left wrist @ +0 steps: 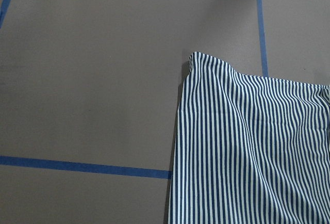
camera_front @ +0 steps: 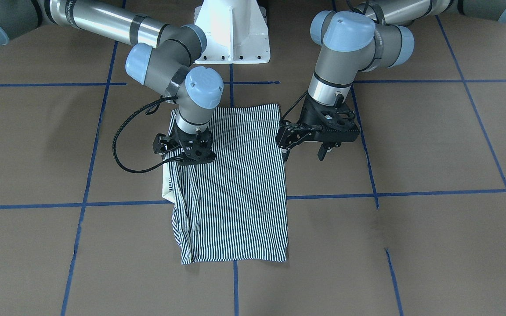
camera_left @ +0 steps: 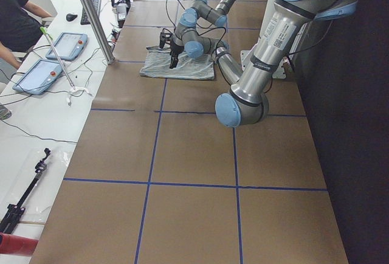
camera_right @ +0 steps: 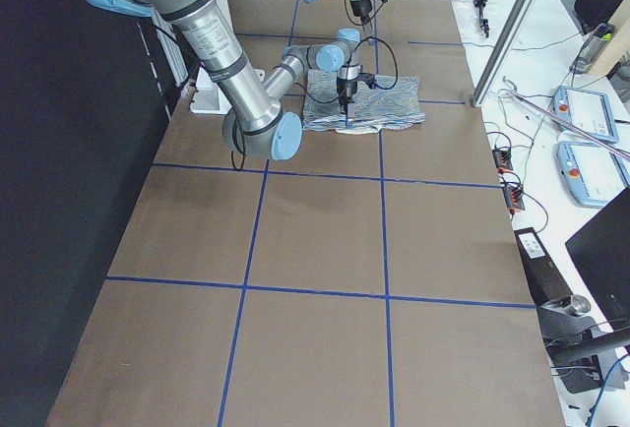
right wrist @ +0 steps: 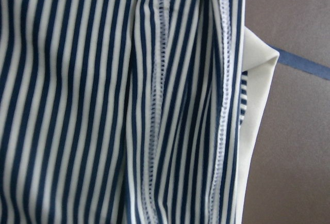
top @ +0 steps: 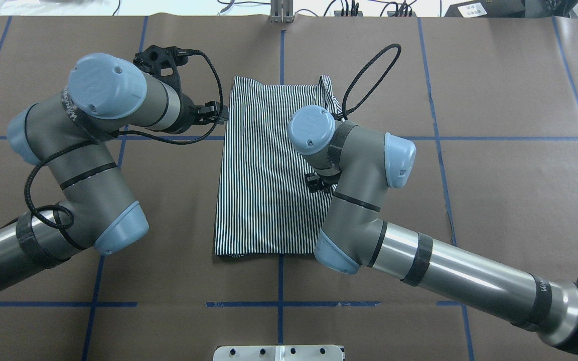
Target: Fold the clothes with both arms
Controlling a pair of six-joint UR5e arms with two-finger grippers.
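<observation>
The clothes are one navy-and-white striped shirt (camera_front: 235, 184), folded into a long rectangle in the middle of the table (top: 494, 175). Its cream collar (camera_front: 165, 188) pokes out from under one long edge. My left gripper (camera_front: 303, 154) hangs open just off the opposite long edge, over bare table, holding nothing. My right gripper (camera_front: 185, 156) is down on the collar-side edge; its wrist hides the fingers, so I cannot tell its state. The right wrist view is filled with striped fabric (right wrist: 77, 105), seams and the collar (right wrist: 258, 79). The left wrist view shows a shirt corner (left wrist: 258, 146).
The white pedestal base (camera_front: 233, 35) stands behind the shirt. Blue tape lines (camera_front: 117, 203) cross the brown table. Beyond the edge opposite the base a bench carries tablets (camera_left: 36, 75) and cables, a metal post (camera_left: 91, 14) rises, and a person (camera_left: 15, 20) sits there.
</observation>
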